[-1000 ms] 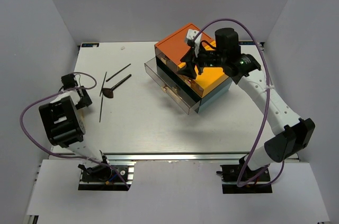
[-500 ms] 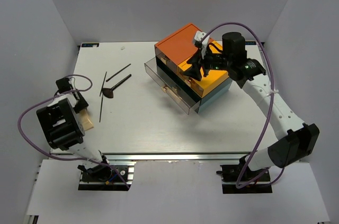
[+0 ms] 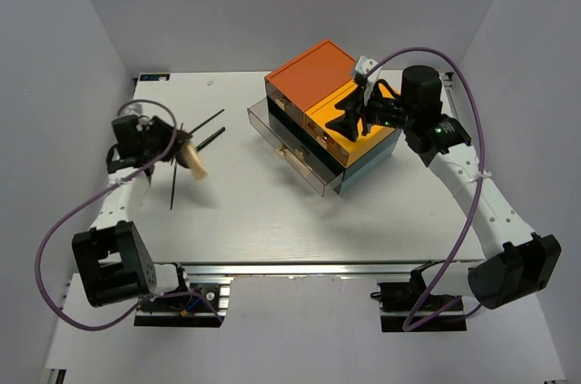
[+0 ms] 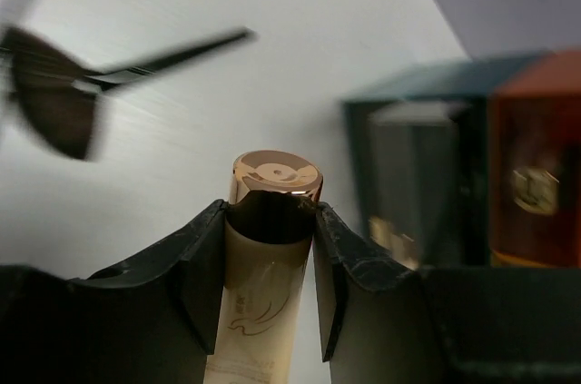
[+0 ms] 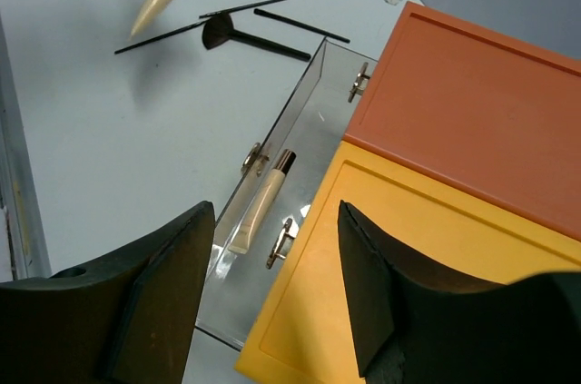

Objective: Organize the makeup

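My left gripper (image 3: 178,149) is shut on a beige gold-tipped tube (image 3: 193,164) and holds it above the table beside the black brushes. In the left wrist view the tube (image 4: 272,257) sits between both fingers, gold cap outward. A fan-head black brush (image 3: 207,140) and thin black sticks (image 3: 201,124) lie on the table just beyond it. My right gripper (image 3: 349,117) is open and empty above the yellow top of the drawer box (image 3: 363,134). A second beige tube (image 5: 259,207) lies in the open clear drawer (image 3: 290,150). Sponges, puffs and compact are out of view.
The orange-and-yellow-topped drawer box (image 5: 472,103) stands at the back centre-right, its lowest clear drawer pulled out towards the left front. Grey walls enclose the table on three sides. An aluminium rail (image 3: 300,268) runs along the near edge.
My left gripper has swung from the table's left edge in over the table beside the brushes, carrying the tube. My right gripper has drawn back to the right over the box top.
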### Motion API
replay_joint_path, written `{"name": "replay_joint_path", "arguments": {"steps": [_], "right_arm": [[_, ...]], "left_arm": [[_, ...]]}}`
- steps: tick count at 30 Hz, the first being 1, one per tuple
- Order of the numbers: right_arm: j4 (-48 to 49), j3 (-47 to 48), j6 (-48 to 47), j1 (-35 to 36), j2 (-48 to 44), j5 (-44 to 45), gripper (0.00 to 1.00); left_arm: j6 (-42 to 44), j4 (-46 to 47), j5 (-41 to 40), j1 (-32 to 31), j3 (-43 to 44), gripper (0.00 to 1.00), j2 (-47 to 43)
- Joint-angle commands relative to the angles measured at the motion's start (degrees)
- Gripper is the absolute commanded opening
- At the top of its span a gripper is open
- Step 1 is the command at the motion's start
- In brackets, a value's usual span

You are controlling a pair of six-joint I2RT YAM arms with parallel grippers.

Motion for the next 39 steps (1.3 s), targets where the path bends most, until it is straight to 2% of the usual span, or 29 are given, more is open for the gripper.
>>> {"name": "replay_joint_path", "arguments": {"steps": [1,5,9,14,16,20,27,28,30,33,39], "right_arm": [[5.6,-0.7,3.3,-1.5,-1.9,0.0,0.62],[7.2,-2.6,4.1,-2.2,-3.4,0.1,0.62],[8.4,-4.6,4.6,-2.4,-4.5,0.4,0.62],[9.1,-5.8,5.0,-2.8,-5.5,0.4,0.62],[9.4,-6.1,5.1,-3.0,-5.8,0.3,0.62],[9.5,-6.9,5.3,-3.3,-6.5,0.1,0.62],[9.5,-8.2,4.8,-3.5,-7.6,-0.2,0.62],[9.5,-8.3,4.6,-3.5,-7.6,-0.3,0.63],[9.6,-8.4,4.5,-3.7,-7.6,-0.5,0.63],[9.6,-8.4,4.4,-3.6,-7.4,-0.9,0.63],[9.9,-7.2,5.3,-3.6,-6.2,2.0,0.61]], "left_arm": [[-17.8,15.0,7.3,-9.4,-3.3,0.11,-2.6],[-27.8,25.4,6.0,-17.8,-1.1,0.11,-0.3],[-37.5,34.5,0.6,-25.6,1.2,0.10,2.8],[-42.7,38.8,-6.4,-31.9,3.6,0.12,7.9],[-46.0,43.3,-8.8,-34.7,3.5,0.13,11.1],[-48.9,48.4,-9.7,-37.5,6.3,0.18,17.0],[-48.3,46.4,-10.9,-38.3,8.6,0.60,19.5],[-47.8,45.7,-10.9,-38.2,8.9,0.70,19.2],[-46.8,44.3,-10.7,-38.3,9.3,0.76,18.8],[-45.7,42.5,-9.8,-38.3,10.7,0.79,18.4],[-41.0,36.3,-10.4,-38.1,14.9,0.76,14.9]]}}
